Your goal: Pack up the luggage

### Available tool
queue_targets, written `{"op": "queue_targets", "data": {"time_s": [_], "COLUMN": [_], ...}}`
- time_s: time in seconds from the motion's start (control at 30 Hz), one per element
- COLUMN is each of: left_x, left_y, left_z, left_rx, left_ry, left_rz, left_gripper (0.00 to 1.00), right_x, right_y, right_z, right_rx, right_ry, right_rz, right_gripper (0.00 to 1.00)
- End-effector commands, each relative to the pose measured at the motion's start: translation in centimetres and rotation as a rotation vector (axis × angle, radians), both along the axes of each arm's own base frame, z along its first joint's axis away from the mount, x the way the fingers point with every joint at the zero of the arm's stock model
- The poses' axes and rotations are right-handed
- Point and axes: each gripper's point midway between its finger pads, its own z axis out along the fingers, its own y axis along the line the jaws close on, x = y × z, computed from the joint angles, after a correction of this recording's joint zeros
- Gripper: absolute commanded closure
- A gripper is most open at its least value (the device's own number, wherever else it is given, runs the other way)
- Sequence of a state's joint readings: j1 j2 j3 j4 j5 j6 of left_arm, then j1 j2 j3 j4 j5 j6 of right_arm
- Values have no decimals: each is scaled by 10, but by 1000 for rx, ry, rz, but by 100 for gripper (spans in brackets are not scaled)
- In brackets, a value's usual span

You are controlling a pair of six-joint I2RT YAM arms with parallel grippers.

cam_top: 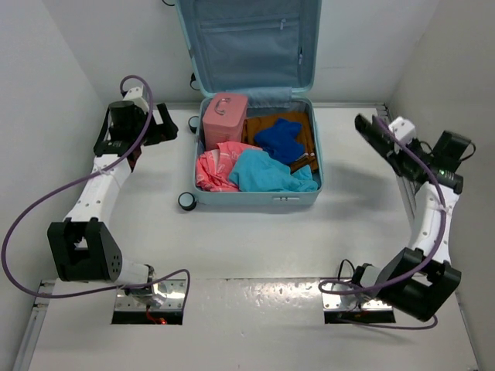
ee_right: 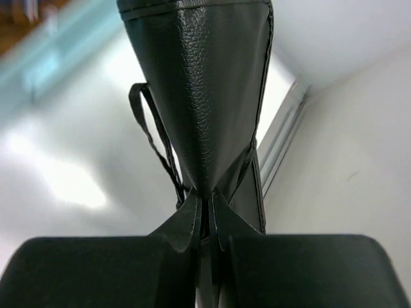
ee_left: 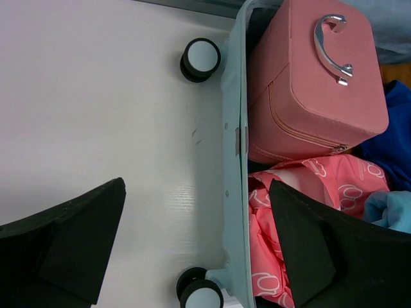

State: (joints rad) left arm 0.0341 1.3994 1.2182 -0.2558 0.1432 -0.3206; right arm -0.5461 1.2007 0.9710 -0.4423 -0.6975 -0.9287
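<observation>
As luggage (cam_top: 255,199) gapes, R claw (ee_right: 205,218) pinches pouch (ee_right: 205,96).

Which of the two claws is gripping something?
The right claw, shut on a black grained leather-like pouch. The left claw is open and empty to the left of the pale aqua hard-shell suitcase.

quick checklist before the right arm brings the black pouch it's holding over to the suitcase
1. Luggage lid open: ok.
2. Right gripper shut on black pouch: ok.
3. Pouch strap tucked in: not ok, it hangs loose.
4. Left gripper out of the way: ok, open to the left of the luggage.
5. Room inside beside pink case and clothes: cannot tell.
</observation>
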Motion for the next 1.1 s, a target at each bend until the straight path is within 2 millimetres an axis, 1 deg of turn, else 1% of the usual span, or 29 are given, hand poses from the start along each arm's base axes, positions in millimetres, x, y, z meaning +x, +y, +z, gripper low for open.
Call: {"op": "queue_targets", "data": {"time_s": [0.0,0.03,0.07,0.1,0.13,0.17,0.2,0.23,0.27,0.3,0.33,0.37,0.4,0.43,0.47,0.5,0.53,0.57,0.6,0.63,0.67,0.7,0.73,0.8,0.9,0.97,1.0,1.03,1.07], "left_x": [10,10,11,11,11,11,11,12,11,8,5,2,0,-4,-5,-5,-7,-10,-10,-11,-12,-13,-13,-15,-15,-14,-14,-13,-13], "left_y": [0,0,-1,-1,-1,-1,-1,1,4,7,9,16,23,23,29,36,35,40,44,51,48,53,57,60,61,59,59,57,57], "left_z": [23,23,27,27,27,27,27,27,31,39,35,34,35,35,33,33,31,30,30,28,23,23,23,18,19,15,15,20,20], "left_rx": [-13,-13,-21,-22,-22,-22,-22,-18,-10,-4,13,33,38,49,59,57,56,62,62,62,55,52,42,38,25,11,1,-2,-2], "left_ry": [-63,-63,-71,-71,-71,-71,-71,-71,-80,-100,-95,-95,-94,-97,-86,-86,-75,-76,-75,-66,-56,-56,-55,-45,-45,-36,-35,-45,-45], "left_rz": [-2,-2,2,2,2,2,2,10,28,41,49,60,82,78,87,97,97,100,109,124,110,117,133,134,137,133,137,128,127], "left_gripper": [1,1,1,1,1,1,1,1,1,1,1,1,1,1,1,1,1,1,1,1,1,1,1,1,1,1,1,1,1], "right_x": [29,36,44,54,59,70,80,92,97,105,114,125,134,141,159,160,167,173,185,189,198,203,209,213,216,217,218,216,215], "right_y": [34,39,67,66,75,108,111,115,135,151,172,177,194,207,211,233,239,240,255,265,270,282,287,295,298,293,292,290,292], "right_z": [86,96,99,116,120,113,134,126,134,149,139,137,134,142,124,125,135,132,102,109,96,79,65,36,-25,-47,-65,-73,-78], "right_rx": [189,180,198,171,161,173,155,166,168,158,153,143,138,129,117,116,114,106,100,97,89,80,57,21,-89,-158,-177,-183,-185], "right_ry": [-164,-200,-198,-247,-256,-231,-296,-276,-295,-350,-332,-340,-351,-385,-372,-389,-425,-428,-377,-400,-381,-358,-353,-325,-294,-273,-243,-218,-203], "right_rz": [0,7,65,35,50,121,114,101,135,146,162,143,166,164,140,173,163,143,157,171,174,194,212,238,304,324,331,339,345], "right_gripper": [100,100,100,100,100,100,100,100,100,100,100,100,100,100,100,100,100,100,100,100,100,100,100,100,100,100,100,100,96]}}
